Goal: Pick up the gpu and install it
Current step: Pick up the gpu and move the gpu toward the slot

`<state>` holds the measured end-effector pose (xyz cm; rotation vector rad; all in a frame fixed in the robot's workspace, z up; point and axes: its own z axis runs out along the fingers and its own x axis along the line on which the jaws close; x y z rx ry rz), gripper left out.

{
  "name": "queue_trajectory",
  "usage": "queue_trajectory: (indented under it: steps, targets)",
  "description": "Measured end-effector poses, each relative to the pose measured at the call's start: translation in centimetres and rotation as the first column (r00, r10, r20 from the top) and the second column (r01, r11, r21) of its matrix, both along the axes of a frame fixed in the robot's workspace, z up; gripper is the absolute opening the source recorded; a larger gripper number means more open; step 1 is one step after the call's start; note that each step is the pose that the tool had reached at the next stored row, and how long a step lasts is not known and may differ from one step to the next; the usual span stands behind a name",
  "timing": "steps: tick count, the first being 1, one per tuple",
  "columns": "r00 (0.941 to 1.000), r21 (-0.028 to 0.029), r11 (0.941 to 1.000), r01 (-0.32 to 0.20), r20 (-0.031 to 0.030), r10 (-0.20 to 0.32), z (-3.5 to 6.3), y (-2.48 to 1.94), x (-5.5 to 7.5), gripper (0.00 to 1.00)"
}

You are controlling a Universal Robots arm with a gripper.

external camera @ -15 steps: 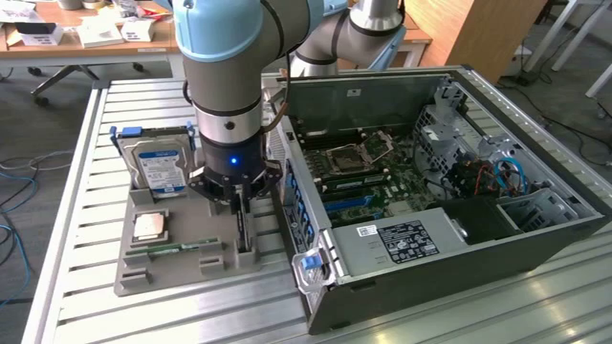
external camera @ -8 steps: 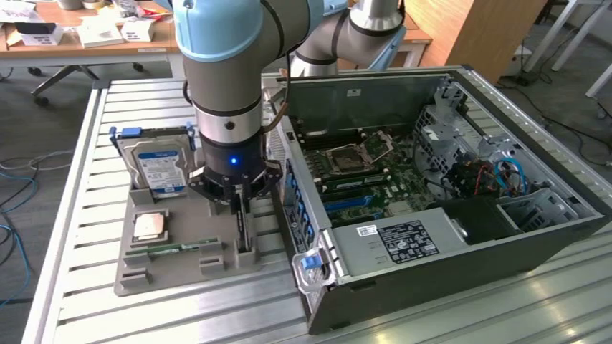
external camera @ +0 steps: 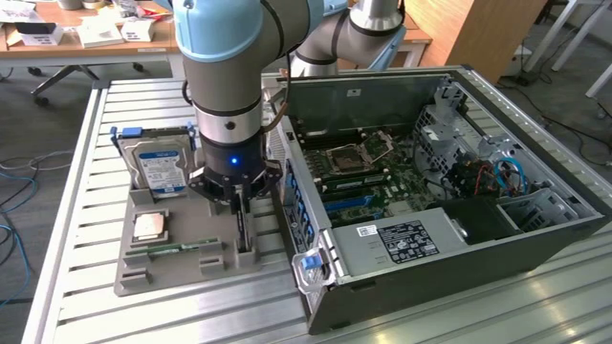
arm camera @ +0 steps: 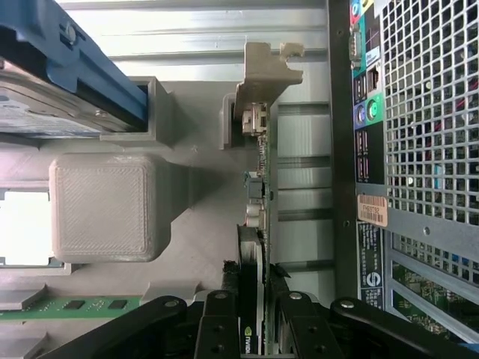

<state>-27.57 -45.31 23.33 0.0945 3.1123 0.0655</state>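
Grasping was the step in hand: the gripper (external camera: 239, 204) stood with its fingers (arm camera: 223, 321) narrowed onto both faces of the gpu (external camera: 244, 236), which stood on edge in the grey tray (external camera: 172, 272), at nine o'clock of the computer case (external camera: 431, 287). By my judgement, freeing it called for a straight pull out of its slot, with the case wall just beside.

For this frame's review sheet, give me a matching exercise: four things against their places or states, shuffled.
Things:
1 gpu
2 hard drive
3 memory stick
4 computer case

States:
A lying flat, green
B side open, motherboard showing
C on edge in the grey holder, under the gripper
D upright, blue label

Pairs: 1-C, 2-D, 3-A, 4-B
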Motion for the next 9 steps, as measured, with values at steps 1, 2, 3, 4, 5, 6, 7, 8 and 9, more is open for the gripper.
queue_trajectory:
  steps: [1,2,3,4,5,6,7,8,9]
  targets:
    - [1.0,0.0,1.0,-0.006,0.0,0.006,0.0,0.0,0.0,0.27]
    - [0.9999,0.0,0.9999,-0.013,0.0,0.013,0.0,0.0,0.0,0.27]
    - [0.9999,0.0,0.9999,-0.015,0.0,0.015,0.0,0.0,0.0,0.27]
    - [0.9999,0.0,0.9999,-0.016,0.0,0.016,0.0,0.0,0.0,0.27]
    - [0.9999,0.0,0.9999,-0.016,0.0,0.016,0.0,0.0,0.0,0.27]
    - [0.9999,0.0,0.9999,-0.016,0.0,0.016,0.0,0.0,0.0,0.27]
    - [0.9999,0.0001,0.9999,-0.016,-0.0001,0.016,0.0,0.0,0.0,0.27]
    - [0.9999,0.0002,0.9999,-0.016,0.0001,0.016,0.01,0.0,0.0,0.27]
    - [0.9999,0.0004,0.9999,-0.016,0.0003,0.016,0.1,0.0,0.01,0.27]
